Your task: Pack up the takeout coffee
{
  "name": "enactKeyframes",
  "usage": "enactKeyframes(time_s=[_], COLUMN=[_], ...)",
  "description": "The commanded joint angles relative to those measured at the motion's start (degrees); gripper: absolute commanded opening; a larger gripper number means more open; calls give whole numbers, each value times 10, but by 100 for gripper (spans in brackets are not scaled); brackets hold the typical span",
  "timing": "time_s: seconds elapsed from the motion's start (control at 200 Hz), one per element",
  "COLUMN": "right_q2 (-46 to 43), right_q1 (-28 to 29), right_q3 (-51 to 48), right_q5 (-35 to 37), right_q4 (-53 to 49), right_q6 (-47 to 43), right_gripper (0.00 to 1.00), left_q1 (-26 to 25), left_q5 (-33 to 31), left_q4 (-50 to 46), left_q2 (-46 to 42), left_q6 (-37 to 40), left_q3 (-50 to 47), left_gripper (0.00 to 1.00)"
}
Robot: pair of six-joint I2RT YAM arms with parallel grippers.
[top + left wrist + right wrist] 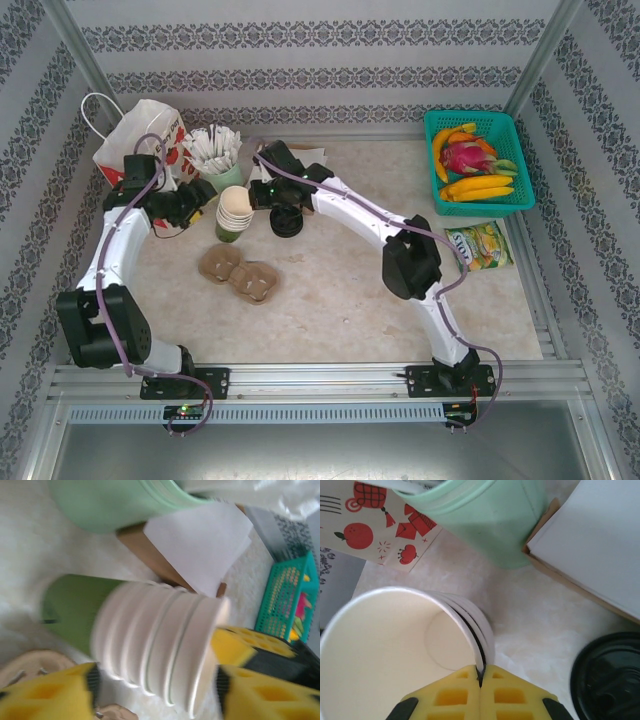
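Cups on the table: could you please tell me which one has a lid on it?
None of them; the black lid lies by itself on the table, just right of the stack. The stacked cups are open-topped, and the pale green cup holds white sticks.

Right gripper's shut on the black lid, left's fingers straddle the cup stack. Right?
No. The right gripper is shut on the rim of the top cup in the cup stack, not on the black lid, which lies apart beside it, as the right wrist view shows. The left gripper is open just left of the stack, not around it.
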Motion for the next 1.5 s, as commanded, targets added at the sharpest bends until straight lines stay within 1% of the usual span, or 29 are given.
enactKeyframes(time_s=[0.0, 0.055, 0.095, 0.155, 0.2, 0.24, 0.285, 0.375, 0.425, 0.475, 0.525, 0.629, 0.744, 0.789, 0.824, 0.929, 1.034, 1.264, 1.354, 1.414, 1.494], right_q2=[-47, -45, -43, -38, -34, -30, -22, -4, 4, 8, 10, 9, 9, 8, 8, 8, 7, 7, 5, 3, -3], right_q1=[-9, -11, -12, -14, -13, -13, -14, -19, -23, -26, -27, -32, -33, -34, -34, -33, -31, -28, -26, -27, -26], right_q3=[-13, -11, -8, -1, 9, 19, 31, 61, 74, 83, 88, 89, 97, 97, 98, 99, 100, 101, 102, 102, 102], right_q5=[31, 28, 23, 16, 15, 16, 18, 10, 4, 1, -2, -10, -14, -18, -25, -41, -41, -52, -59, -61, -65], right_q4=[-8, -11, -14, -17, -24, -32, -41, -66, -78, -88, -93, -101, -118, -122, -122, -126, -133, -138, -137, -137, -137], right_q6=[-24, -24, -20, -14, -13, -11, -8, 4, 12, 16, 17, 13, 8, 8, 10, 14, 12, 12, 13, 12, 10], right_gripper=[0, 0, 0, 0, 0, 0, 0, 0, 0, 0, 0, 0, 0, 0, 0, 0, 0, 0, 0, 0, 0], left_q1=[18, 18, 18, 13, -4, -32, -78, -172, -199, -200, -198, -198, -200, -200, -200, -199, -199, -201, -202, -202, -202], left_q5=[-85, -115, -123, -106, -86, -90, -106, -166, -193, -210, -208, -157, -195, -191, -177, -138, -135, -92, -95, -94, -83], left_q4=[-13, -4, 7, 38, 70, 98, 134, 214, 258, 298, 335, 439, 531, 560, 581, 639, 730, 754, 761, 768, 762], left_q2=[-46, -57, -66, -79, -89, -99, -111, -128, -133, -139, -150, -169, -161, -150, -140, -103, -65, -15, -6, -1, 9], left_q6=[-12, -14, -13, 1, 17, 33, 53, 121, 159, 176, 201, 285, 368, 396, 414, 425, 421, 444, 455, 455, 455], left_q3=[-15, -34, -53, -83, -108, -129, -150, -193, -220, -248, -275, -333, -370, -376, -379, -376, -385, -356, -356, -357, -354], left_gripper=[100, 100, 100, 100, 100, 100, 100, 100, 100, 100, 100, 100, 100, 100, 100, 100, 100, 100, 100, 97, 89])
